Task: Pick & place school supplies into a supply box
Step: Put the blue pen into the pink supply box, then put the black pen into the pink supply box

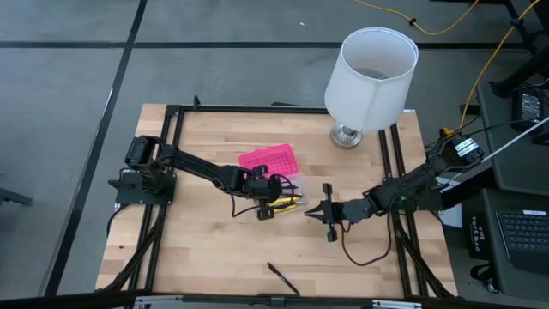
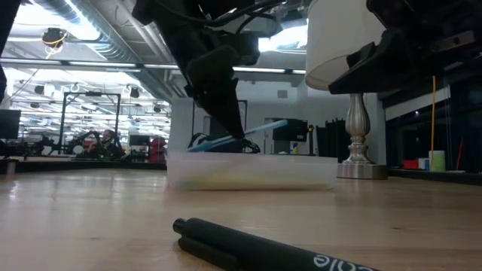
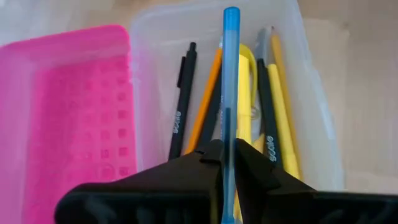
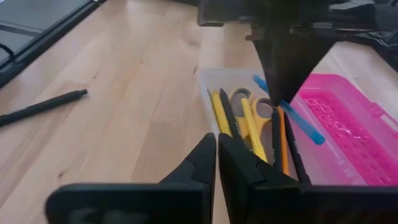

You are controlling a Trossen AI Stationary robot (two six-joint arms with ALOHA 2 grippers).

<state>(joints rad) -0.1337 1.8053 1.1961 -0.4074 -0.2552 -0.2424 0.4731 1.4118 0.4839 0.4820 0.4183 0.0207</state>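
The supply box lies open at the table's middle: its pink lid (image 1: 268, 160) lies flat next to the clear base (image 1: 292, 196). The base holds yellow, orange and black pens and yellow-handled scissors (image 4: 252, 109). My left gripper (image 3: 230, 163) hangs over the base, shut on a blue pen (image 3: 231, 74). My right gripper (image 4: 217, 149) is shut with nothing in it, just right of the base. One black pen (image 1: 281, 276) lies flat by the table's near edge. My left gripper pinches the blue pen's shaft (image 3: 230, 134) between its two fingers, about mid-length. The fingers (image 2: 226, 105) come from above, pointing down. The pen (image 2: 241, 135) is tilted, one end higher, and is held just above the clear base (image 2: 252, 169).
A white lampshade on a metal foot (image 1: 369, 77) stands at the table's far right corner. Black frame bars (image 1: 171, 154) run along the table's sides. Bare wood lies between the box and the near edge, apart from the black pen (image 2: 263, 245).
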